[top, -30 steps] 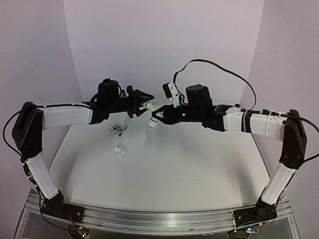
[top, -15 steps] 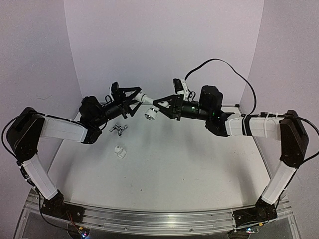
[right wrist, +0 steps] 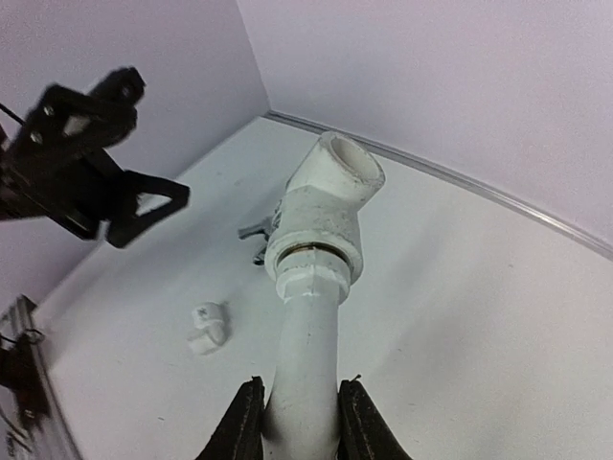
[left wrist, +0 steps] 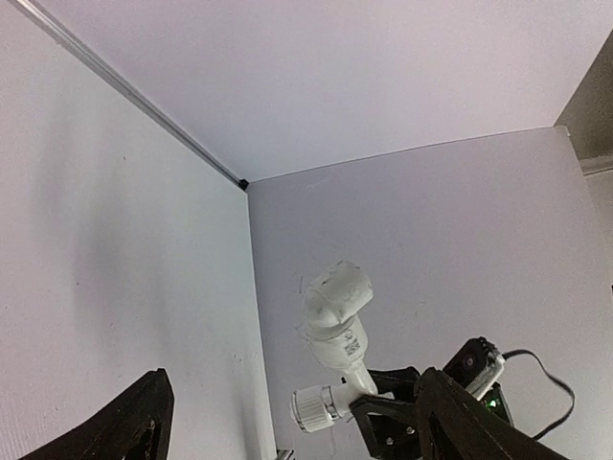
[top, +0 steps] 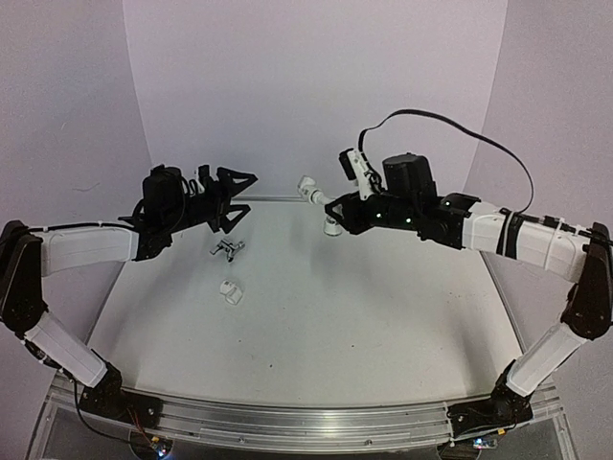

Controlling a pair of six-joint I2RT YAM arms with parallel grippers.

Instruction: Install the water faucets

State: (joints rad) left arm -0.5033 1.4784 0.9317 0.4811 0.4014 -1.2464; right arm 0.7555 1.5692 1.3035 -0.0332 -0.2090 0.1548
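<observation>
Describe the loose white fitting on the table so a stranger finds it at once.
Look at the left half of the table, near the open left pincer. Two small parts lie there; the white fitting is the one nearer the arm bases. It is white plastic, while its neighbour, the metal piece, is silver with prongs.

Pale lilac walls are enclosing a white tabletop on three sides; a metal rail is running along its near edge.
</observation>
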